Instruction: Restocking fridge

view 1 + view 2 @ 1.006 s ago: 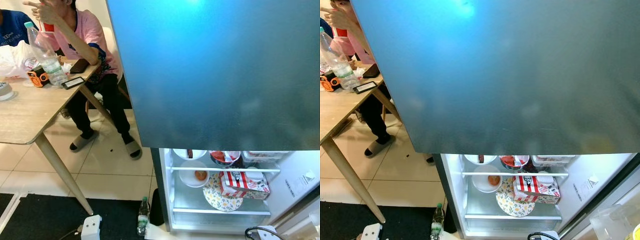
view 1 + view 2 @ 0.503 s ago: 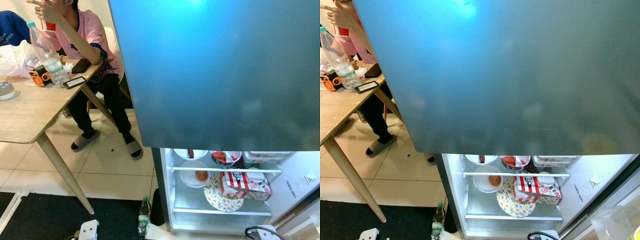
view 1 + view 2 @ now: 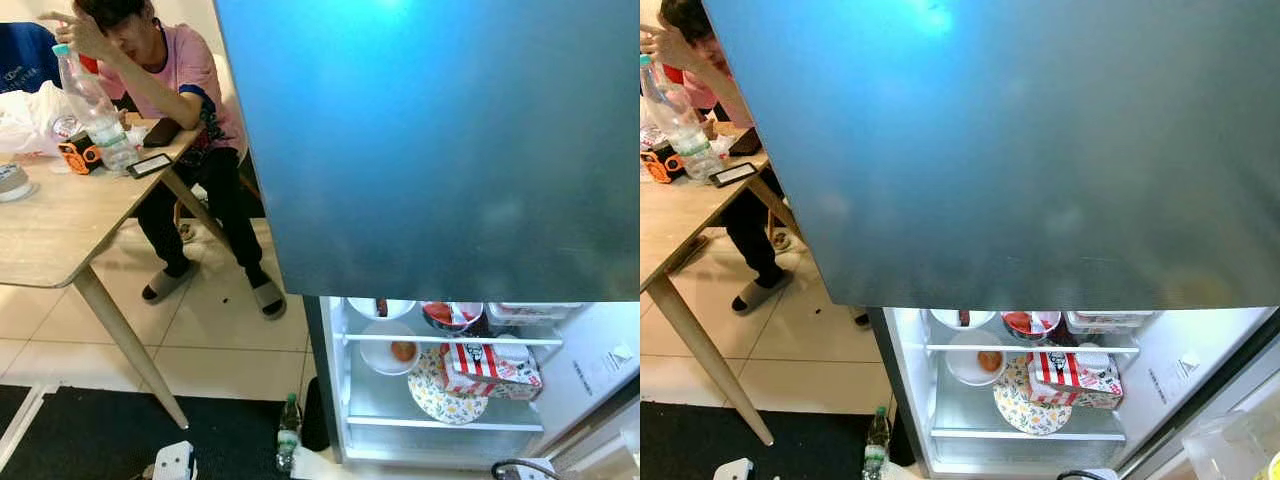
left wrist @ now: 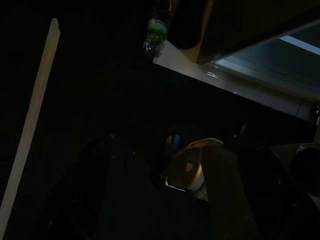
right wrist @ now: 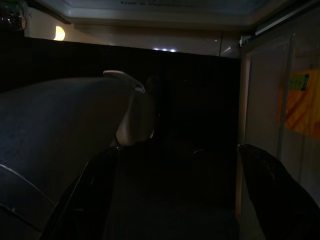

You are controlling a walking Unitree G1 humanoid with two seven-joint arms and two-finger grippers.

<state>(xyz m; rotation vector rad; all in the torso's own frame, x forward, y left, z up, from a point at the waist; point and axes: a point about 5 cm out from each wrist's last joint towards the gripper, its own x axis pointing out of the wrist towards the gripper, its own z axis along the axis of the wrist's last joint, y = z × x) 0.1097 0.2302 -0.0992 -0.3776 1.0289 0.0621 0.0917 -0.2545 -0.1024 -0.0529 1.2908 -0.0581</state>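
I see the fridge [image 3: 440,150] ahead, its lower section open, a red-striped box [image 3: 490,365] on the shelf. Both grippers hang low in darkness below it; I cannot tell their state.

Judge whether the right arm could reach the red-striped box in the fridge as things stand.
Probably yes: the red-striped box sits at the front of the lit shelf, door open, nothing before it. The arm hangs low, so it must rise first.

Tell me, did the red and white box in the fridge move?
No. The red and white box sits on the flowery plate, beside the bowl, just as it did a second ago.
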